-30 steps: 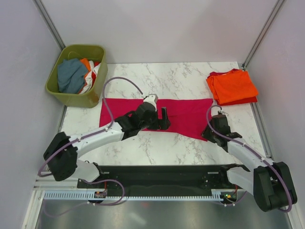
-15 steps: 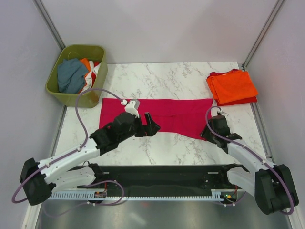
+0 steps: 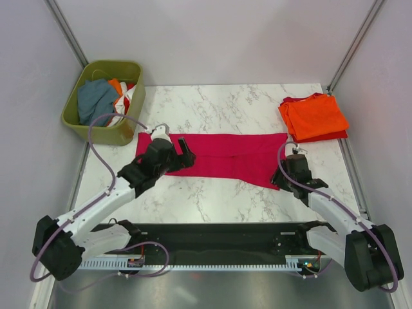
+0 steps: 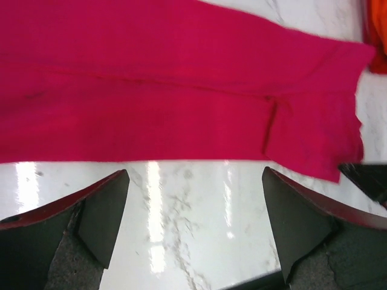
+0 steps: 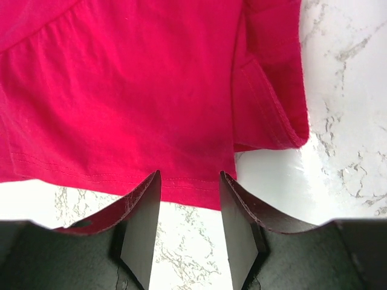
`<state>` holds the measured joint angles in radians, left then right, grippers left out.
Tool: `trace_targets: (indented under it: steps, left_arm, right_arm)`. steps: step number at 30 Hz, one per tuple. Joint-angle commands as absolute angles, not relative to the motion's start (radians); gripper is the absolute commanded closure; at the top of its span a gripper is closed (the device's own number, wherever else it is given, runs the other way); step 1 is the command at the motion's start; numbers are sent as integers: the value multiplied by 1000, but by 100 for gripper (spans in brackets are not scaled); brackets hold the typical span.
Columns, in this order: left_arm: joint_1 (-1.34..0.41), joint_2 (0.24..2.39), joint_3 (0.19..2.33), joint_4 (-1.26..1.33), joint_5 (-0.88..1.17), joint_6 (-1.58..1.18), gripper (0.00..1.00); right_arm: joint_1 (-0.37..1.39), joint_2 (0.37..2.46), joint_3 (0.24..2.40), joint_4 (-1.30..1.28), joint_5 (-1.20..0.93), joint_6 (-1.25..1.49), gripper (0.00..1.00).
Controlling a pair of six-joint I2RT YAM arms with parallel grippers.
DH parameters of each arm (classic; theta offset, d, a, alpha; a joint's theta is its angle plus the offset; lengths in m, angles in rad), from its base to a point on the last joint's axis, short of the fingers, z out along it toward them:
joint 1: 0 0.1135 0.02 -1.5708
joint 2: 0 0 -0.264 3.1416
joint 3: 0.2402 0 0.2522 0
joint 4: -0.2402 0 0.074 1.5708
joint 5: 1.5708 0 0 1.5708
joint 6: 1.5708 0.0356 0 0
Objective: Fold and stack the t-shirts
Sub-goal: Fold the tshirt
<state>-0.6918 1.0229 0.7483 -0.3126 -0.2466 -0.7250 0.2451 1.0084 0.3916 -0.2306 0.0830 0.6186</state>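
Note:
A magenta-pink t-shirt (image 3: 225,158) lies flat as a long folded strip across the marble table. My left gripper (image 3: 187,149) hovers over its left part, wide open and empty. In the left wrist view the t-shirt (image 4: 181,90) spreads beyond the left gripper (image 4: 195,199), with bare marble between the fingers. My right gripper (image 3: 282,175) is at the shirt's lower right corner. In the right wrist view the right gripper (image 5: 190,181) stands partly open, its tips on either side of the shirt's hem (image 5: 193,187). A folded orange t-shirt (image 3: 315,116) lies on a red one at the back right.
An olive-green basket (image 3: 74,116) with grey-blue, orange and white cloth stands at the back left corner. Grey walls and metal posts close in the table on three sides. The right gripper's black tip (image 4: 366,178) shows at the right edge of the left wrist view.
My left arm has swung left along the magenta shirt, from its middle to its left part. The right gripper stays at the shirt's right corner, its jaws slightly wider.

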Motion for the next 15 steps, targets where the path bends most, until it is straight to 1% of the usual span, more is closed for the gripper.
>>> trace_targets:
  steps: [1,5,10,11,13,14,15]
  left_arm:
    - [-550,1101,839,-304,-180,-623,2]
    - [-503,1175,897,-301,-181,-578,9]
    - [-428,1284,985,-302,-164,-575,12]
    - [-417,1305,998,-304,-163,-562,16]
    - [-379,1359,1043,-307,-164,-555,18]
    - [-365,1379,1055,-310,-160,-549,25]
    - [-353,1397,1086,-308,-152,-545,28]
  right_arm:
    - [249,1032,489,-227,69,594,49]
    - [250,1043,549,-244,71,577,50]
    - [250,1083,609,-256,44,574,51]
    - [250,1091,615,-255,41,577,52]
    - [249,1117,633,-253,37,571,55]
    - [250,1127,640,-252,38,569,57]
    - [250,1153,647,-250,41,563,59]
